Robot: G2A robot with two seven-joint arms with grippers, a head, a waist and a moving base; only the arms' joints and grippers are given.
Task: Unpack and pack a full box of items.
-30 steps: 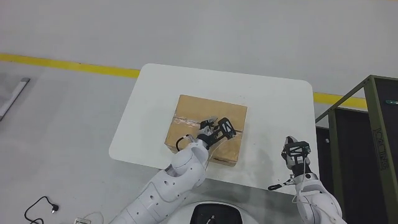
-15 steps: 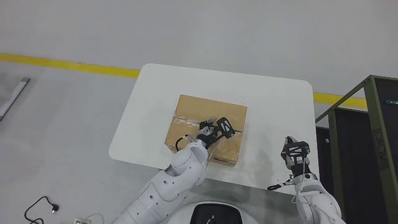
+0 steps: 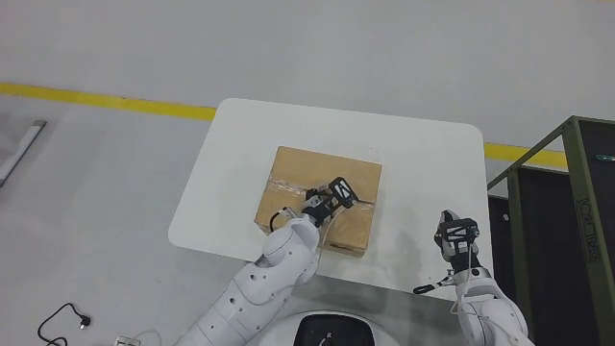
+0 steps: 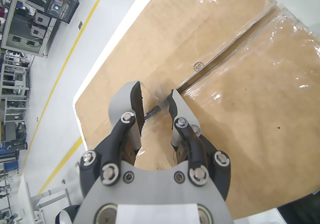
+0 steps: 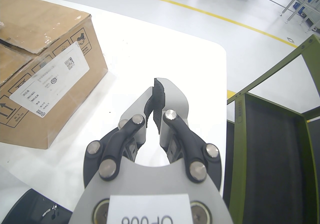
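- Box, brown cardboard, sits shut near the middle of the white table, its two top flaps meeting at a taped seam.
- Left gripper rests on the lid with its fingers spread, straddling the middle of that seam. A bit of flap edge and clear tape lies between them, not yet pinched.
- From the fingertips the seam runs at a slant to the box's right edge, so the long axis of the opening lies at an angle to the tool.
- Right gripper hangs over bare table well to the box's right, fingers pressed together and holding nothing.
- Judging by this, the left arm is much nearer and is the one placed to open the flaps.
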